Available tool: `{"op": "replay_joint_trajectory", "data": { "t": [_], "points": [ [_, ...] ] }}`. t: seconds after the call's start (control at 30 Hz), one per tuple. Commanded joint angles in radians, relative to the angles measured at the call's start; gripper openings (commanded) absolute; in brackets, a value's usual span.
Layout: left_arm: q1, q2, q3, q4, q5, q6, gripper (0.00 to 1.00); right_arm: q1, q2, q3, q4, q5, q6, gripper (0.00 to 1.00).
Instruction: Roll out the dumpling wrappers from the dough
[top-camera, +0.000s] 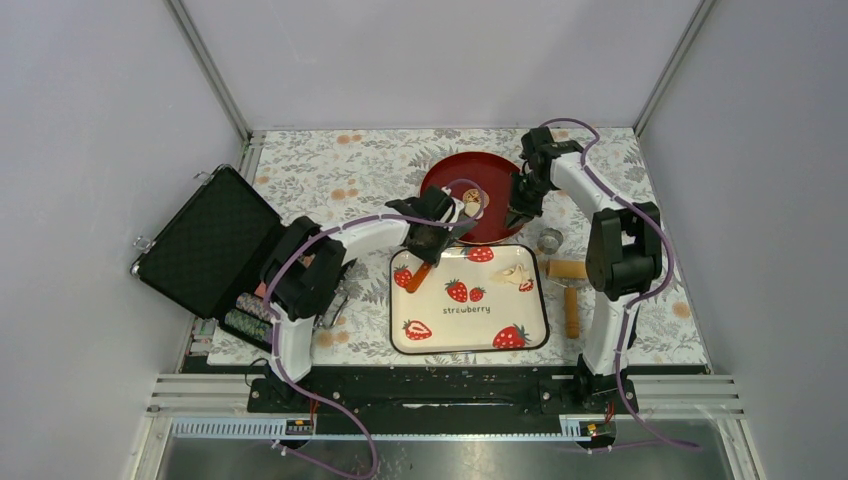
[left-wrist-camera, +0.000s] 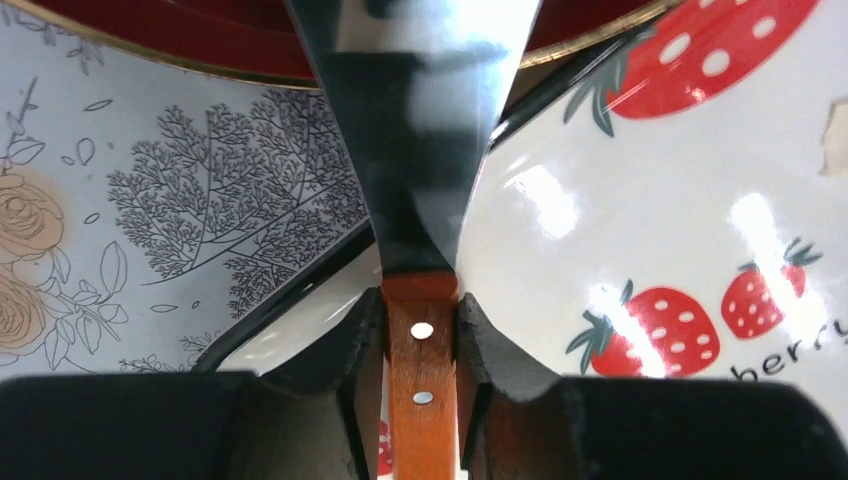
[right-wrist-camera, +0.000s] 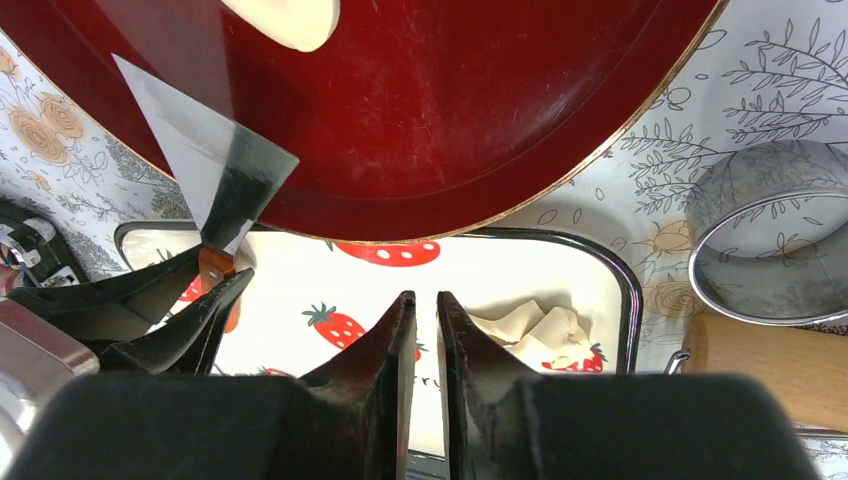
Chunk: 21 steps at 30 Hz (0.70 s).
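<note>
Over the red plate (top-camera: 445, 180), in the top view, a small pale dumpling wrapper (top-camera: 468, 211) seemed to lie just in front of the gold emblem (top-camera: 470, 197), though at that size the two were hard to separate. The dough (top-camera: 515, 275) was a ragged cream scrap in the far right corner of the strawberry tray (top-camera: 450, 330). The left gripper (top-camera: 432, 240) held a scraper (top-camera: 421, 276) over the tray's far left corner. The right gripper (top-camera: 520, 213) hung above the plate's right edge. A ring cutter (top-camera: 549, 240) and a wooden roller (top-camera: 570, 300) lay on the table (top-camera: 640, 200) beside the tray.

The left wrist view showed the grip. The left gripper (left-wrist-camera: 422, 330) was clamped on the scraper's (left-wrist-camera: 420, 150) orange-brown riveted handle, and the steel blade reached past the plate's gold rim. Only a sliver of the dough (left-wrist-camera: 836, 135) showed at the right edge.

The right wrist view gave the wrapper (right-wrist-camera: 285, 18) best. It was smooth and round-edged, cut off by the frame, and lay on the plate near the blade (right-wrist-camera: 215, 165) but apart from it. The dough (right-wrist-camera: 530, 325) looked creased and folded. The right gripper (right-wrist-camera: 420, 310) was narrowed to a slit and held nothing.
</note>
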Motion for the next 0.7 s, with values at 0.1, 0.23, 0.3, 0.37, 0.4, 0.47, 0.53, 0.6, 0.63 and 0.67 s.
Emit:
{"op": "replay_joint_trajectory", "data": {
  "t": [0.1, 0.23, 0.3, 0.37, 0.4, 0.47, 0.53, 0.6, 0.63, 0.67],
  "points": [
    [0.001, -0.019, 0.03, -0.009, 0.024, -0.012, 0.0, -0.008, -0.079, -0.031, 0.034, -0.029, 0.002, 0.3],
    [0.017, -0.073, 0.01, 0.029, 0.078, -0.025, 0.0, -0.008, -0.104, -0.059, 0.056, -0.039, 0.005, 0.42],
    [0.036, -0.114, -0.008, 0.064, 0.117, -0.039, 0.0, -0.008, -0.122, -0.076, 0.069, -0.041, 0.001, 0.49],
    [0.057, -0.16, -0.038, 0.114, 0.173, -0.047, 0.0, -0.008, -0.143, -0.098, 0.085, -0.035, -0.001, 0.58],
    [0.067, -0.183, -0.056, 0.138, 0.201, -0.053, 0.0, -0.008, -0.155, -0.107, 0.092, -0.032, -0.004, 0.62],
    [0.089, -0.242, -0.094, 0.187, 0.246, -0.065, 0.0, -0.008, -0.174, -0.128, 0.105, -0.034, -0.01, 0.71],
    [0.111, -0.303, -0.143, 0.241, 0.28, -0.081, 0.0, -0.008, -0.196, -0.15, 0.117, -0.033, -0.019, 0.79],
    [0.137, -0.368, -0.2, 0.297, 0.305, -0.099, 0.0, -0.008, -0.219, -0.177, 0.129, -0.029, -0.026, 0.86],
    [0.151, -0.401, -0.229, 0.321, 0.312, -0.109, 0.0, -0.008, -0.229, -0.194, 0.137, -0.026, -0.029, 0.91],
    [0.164, -0.432, -0.256, 0.34, 0.32, -0.118, 0.0, -0.008, -0.242, -0.215, 0.141, -0.022, -0.033, 0.95]
  ]
}}
